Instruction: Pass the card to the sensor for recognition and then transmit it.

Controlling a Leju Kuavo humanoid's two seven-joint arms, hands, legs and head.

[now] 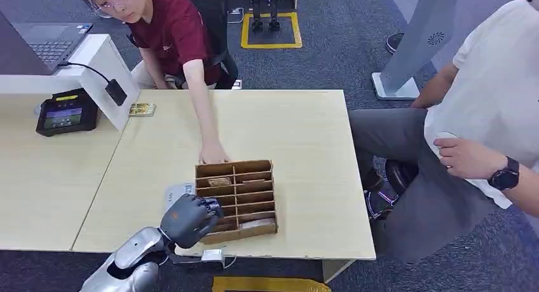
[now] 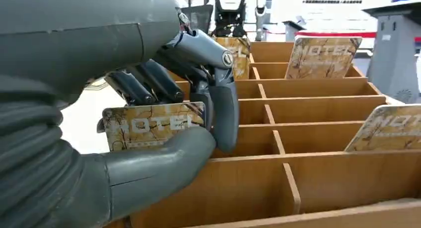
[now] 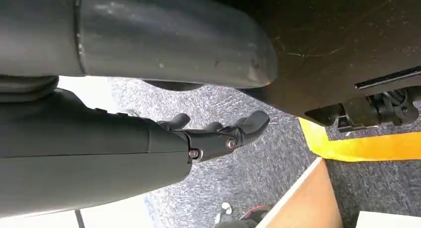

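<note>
The robot's left hand (image 2: 164, 114) pinches a hotel card (image 2: 151, 124) between thumb and fingers at the near-left corner of the wooden slotted box (image 1: 236, 200) — the pick-up step, by the look of it. A person's hand (image 1: 213, 153) rests at the box's far edge. The right hand (image 3: 218, 133) hangs beside the table, fingers loosely apart, holding nothing. The next move calls for lifting the card free of the dividers and carrying it left to the white sensor (image 1: 65, 112) — its reading face is hard to make out from here.
</note>
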